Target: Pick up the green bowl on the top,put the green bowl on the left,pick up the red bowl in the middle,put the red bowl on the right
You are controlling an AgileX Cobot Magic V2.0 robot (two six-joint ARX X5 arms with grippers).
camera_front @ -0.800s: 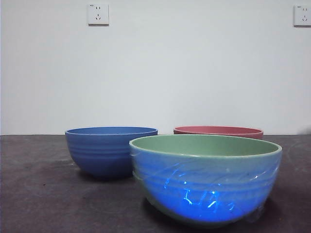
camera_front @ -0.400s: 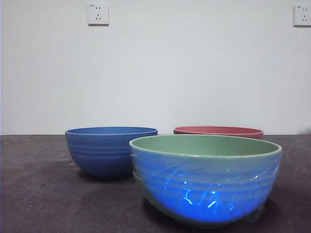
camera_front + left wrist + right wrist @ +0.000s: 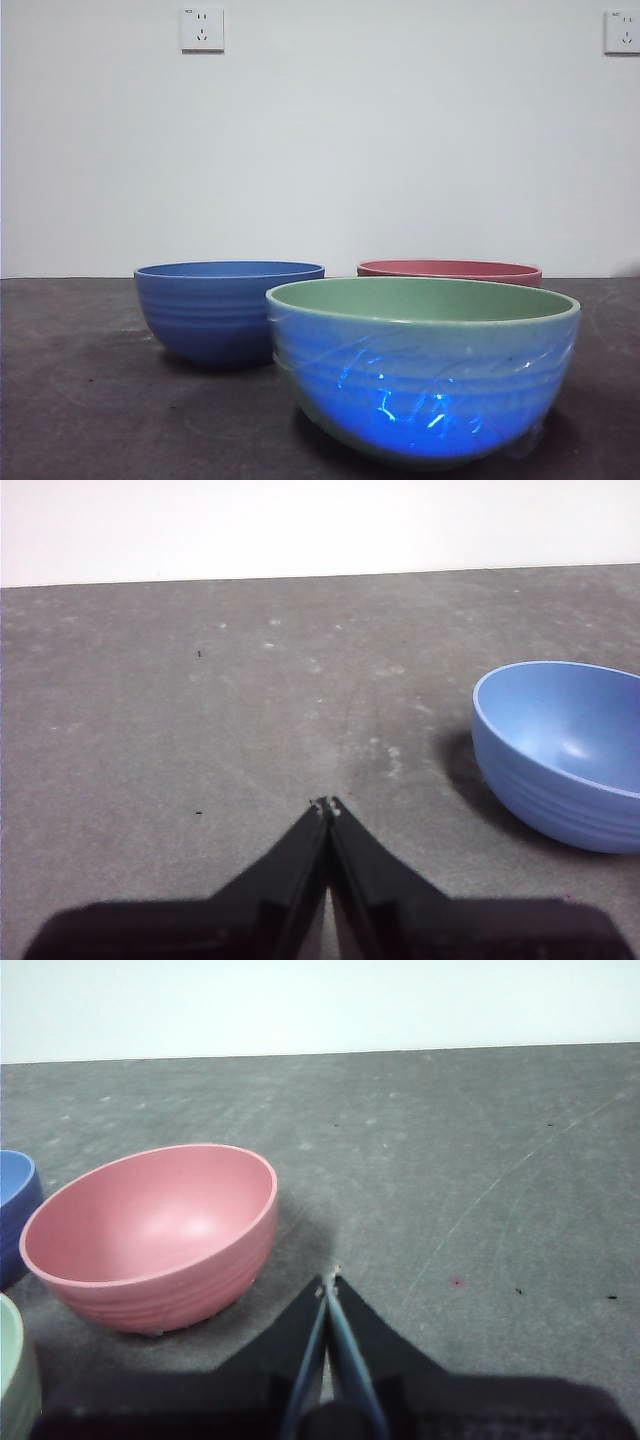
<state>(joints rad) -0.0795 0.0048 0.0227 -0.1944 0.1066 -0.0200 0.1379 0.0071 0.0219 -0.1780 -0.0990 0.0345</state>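
Low over the table, both arms wait, out of the front view. Left gripper (image 3: 327, 805) hangs with jaws pressed together over bare table (image 3: 200, 730), blue bowl (image 3: 565, 750) at its 2 o'clock. Right gripper (image 3: 331, 1280) is likewise closed, empty, red bowl (image 3: 150, 1235) at its 10 o'clock. Green bowl (image 3: 425, 365) stands nearest the front camera, red bowl behind it at 12 o'clock, blue bowl at 10 o'clock.
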